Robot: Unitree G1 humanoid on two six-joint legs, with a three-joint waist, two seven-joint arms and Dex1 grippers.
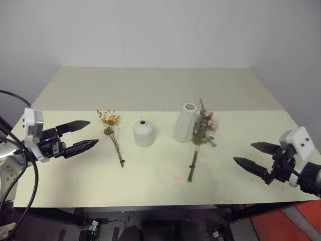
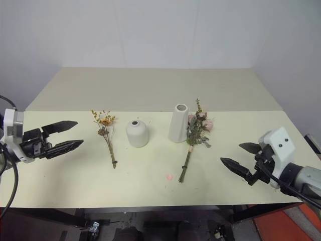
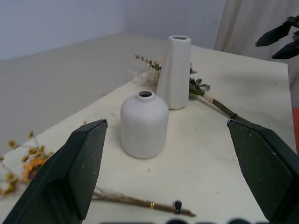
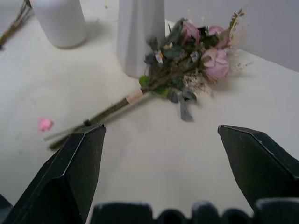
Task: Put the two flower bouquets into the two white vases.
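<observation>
Ahead of the right gripper (image 1: 252, 156), toward the table's middle, the rose bunch (image 1: 199, 134) lies flat just beside the tall vase (image 1: 185, 122), stems toward the near edge (that arm looks nearer). The left gripper (image 1: 83, 134) faces the dried bunch (image 1: 113, 134), the squat vase (image 1: 143, 133) beyond it.

From each wrist, jaws stand wide and empty, arms hovering low.

The left gripper (image 1: 86, 134) is raised at the robot's left side, its two black fingers spread wide and pointing inward, roughly level. The right gripper (image 1: 253, 156) mirrors it on the right, fingers equally parted, angled inward and slightly downward, holding nothing.
</observation>
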